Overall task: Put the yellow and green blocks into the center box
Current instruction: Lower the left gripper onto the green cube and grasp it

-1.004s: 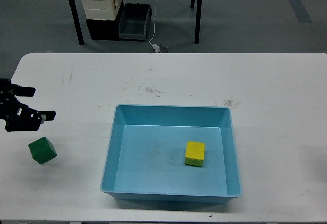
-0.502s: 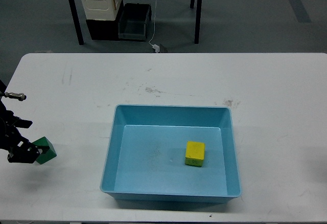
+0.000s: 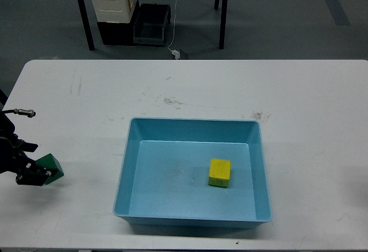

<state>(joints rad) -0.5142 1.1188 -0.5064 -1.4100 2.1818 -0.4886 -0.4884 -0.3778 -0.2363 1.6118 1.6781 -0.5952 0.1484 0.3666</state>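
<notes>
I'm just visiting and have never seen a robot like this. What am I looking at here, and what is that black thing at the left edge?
The picture is taken from the robot's own head, looking down at a white table. The black thing is the left gripper, the two-fingered end of its left arm. It sits right at a green block, partly covering it; whether it has closed on the block is too dark to tell. The right arm is out of view. In the middle stands a blue box with a yellow block already inside. The job is to put both blocks into that box, so the green one remains.
</notes>
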